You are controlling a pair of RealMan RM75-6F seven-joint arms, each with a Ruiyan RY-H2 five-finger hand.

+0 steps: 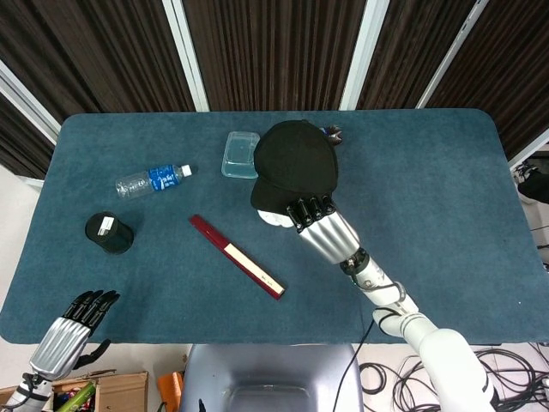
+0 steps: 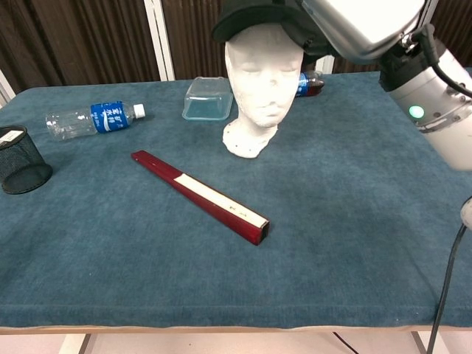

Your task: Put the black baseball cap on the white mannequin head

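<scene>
The black baseball cap (image 1: pixel 295 161) sits on top of the white mannequin head (image 2: pixel 263 81), its brim (image 2: pixel 247 22) jutting over the forehead. In the head view the cap hides nearly all of the mannequin; only a sliver of its white base (image 1: pixel 274 218) shows. My right hand (image 1: pixel 323 229) grips the cap at its near edge, fingers (image 1: pixel 310 209) curled over the rim; the chest view shows this hand (image 2: pixel 361 22) large at the top right. My left hand (image 1: pixel 70 333) hangs off the table's front left corner, fingers apart, holding nothing.
A dark red flat box (image 2: pixel 199 195) lies diagonally in front of the mannequin. A clear plastic tub (image 2: pixel 209 98), a blue-labelled water bottle (image 2: pixel 94 119) and a black mesh cup (image 2: pixel 19 159) stand to the left. Another bottle (image 2: pixel 310 83) lies behind the mannequin.
</scene>
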